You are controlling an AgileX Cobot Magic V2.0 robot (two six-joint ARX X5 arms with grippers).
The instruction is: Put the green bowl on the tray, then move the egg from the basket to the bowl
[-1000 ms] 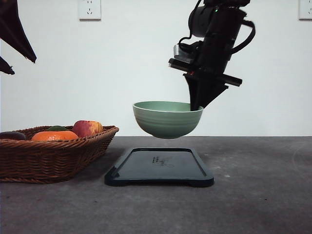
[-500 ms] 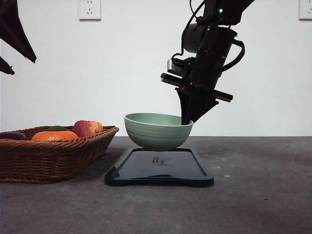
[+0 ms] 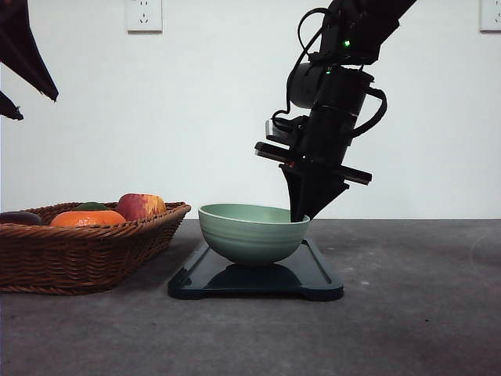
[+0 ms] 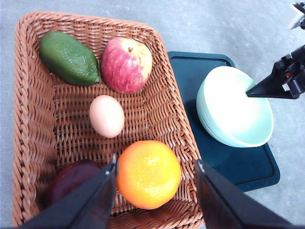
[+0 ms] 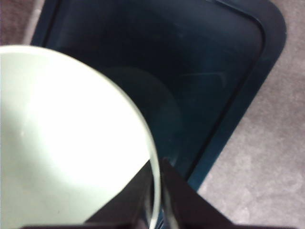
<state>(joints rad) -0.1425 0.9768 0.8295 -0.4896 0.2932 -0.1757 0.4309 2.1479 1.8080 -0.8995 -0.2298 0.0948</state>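
The right pincer [image 3: 299,213] is pinching the right-hand rim of the green bowl [image 3: 252,233], one finger inside the wall and one outside, as the right wrist view makes plain. The bowl is sitting low on the tray [image 3: 317,280], around its middle, and from the front it appears to be resting on the tray floor, though the actual contact is hard to confirm at this angle. The first step, placing the bowl, is therefore judged to be at its closing point, with release not yet made. The left pincer [image 4: 155,188] is hovering with its fingers spread wide above the near end of the basket [image 4: 33,95], which is standing on the worktop [image 3: 415,313] just left of the tray. Inside the basket the egg [image 4: 106,116] is lying near the middle, between an apple [image 4: 126,64] on the far side and an orange [image 4: 148,174] on the near side, with an avocado [image 4: 69,58] in the far left corner and a dark purple item [image 4: 71,179] at the near left. The next move is calling for the right pincer to part and lift clear of the rim without tipping the bowl; the left pincer would then need to descend over the egg, avoiding the orange just beside it, and close gently.
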